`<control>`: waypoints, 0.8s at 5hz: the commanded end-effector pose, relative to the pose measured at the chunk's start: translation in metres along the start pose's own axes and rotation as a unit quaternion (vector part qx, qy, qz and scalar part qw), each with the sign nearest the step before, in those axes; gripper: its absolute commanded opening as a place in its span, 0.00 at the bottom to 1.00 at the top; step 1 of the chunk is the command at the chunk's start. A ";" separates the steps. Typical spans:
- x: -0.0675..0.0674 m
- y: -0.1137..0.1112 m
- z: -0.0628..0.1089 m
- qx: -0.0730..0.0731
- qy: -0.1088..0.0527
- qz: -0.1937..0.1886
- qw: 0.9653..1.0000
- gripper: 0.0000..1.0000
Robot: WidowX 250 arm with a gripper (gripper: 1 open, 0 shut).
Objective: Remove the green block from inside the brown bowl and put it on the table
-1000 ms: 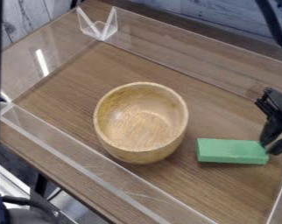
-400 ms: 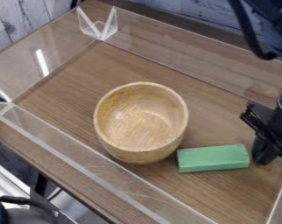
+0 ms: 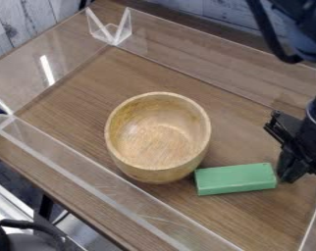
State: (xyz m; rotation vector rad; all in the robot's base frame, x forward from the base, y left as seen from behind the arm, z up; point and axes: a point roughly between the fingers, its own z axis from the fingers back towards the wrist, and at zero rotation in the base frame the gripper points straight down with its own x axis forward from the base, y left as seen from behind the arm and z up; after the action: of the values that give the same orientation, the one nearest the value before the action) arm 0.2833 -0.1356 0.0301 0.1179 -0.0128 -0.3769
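The green block (image 3: 235, 178) lies flat on the table (image 3: 161, 69), just right of the brown bowl (image 3: 157, 135) and near the front acrylic wall. The bowl is empty and stands upright near the middle of the table. My gripper (image 3: 291, 175) hangs at the right edge of the view, its dark fingers pointing down right beside the block's right end. The jaws are shut with nothing between them; whether a fingertip touches the block's end I cannot tell.
Low clear acrylic walls (image 3: 69, 167) border the table on all sides. A small clear bracket (image 3: 110, 27) stands at the back left corner. The arm's dark body (image 3: 289, 25) reaches in from the upper right.
The green block has slid left toward the bowl and turned slightly. My gripper came down and left along with it.
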 end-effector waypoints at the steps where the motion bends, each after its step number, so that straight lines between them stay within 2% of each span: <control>1: 0.021 0.006 0.023 -0.006 -0.045 -0.002 0.999 0.00; 2: 0.031 0.015 0.033 -0.001 -0.061 -0.010 0.998 0.00; 3: 0.033 0.034 0.040 -0.010 -0.072 0.010 0.997 0.00; 4: 0.036 0.054 0.037 -0.019 -0.075 0.033 0.996 0.00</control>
State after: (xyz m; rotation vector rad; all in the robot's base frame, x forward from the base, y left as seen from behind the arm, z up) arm 0.3203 -0.0985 0.0449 0.0678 -0.0592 -0.3234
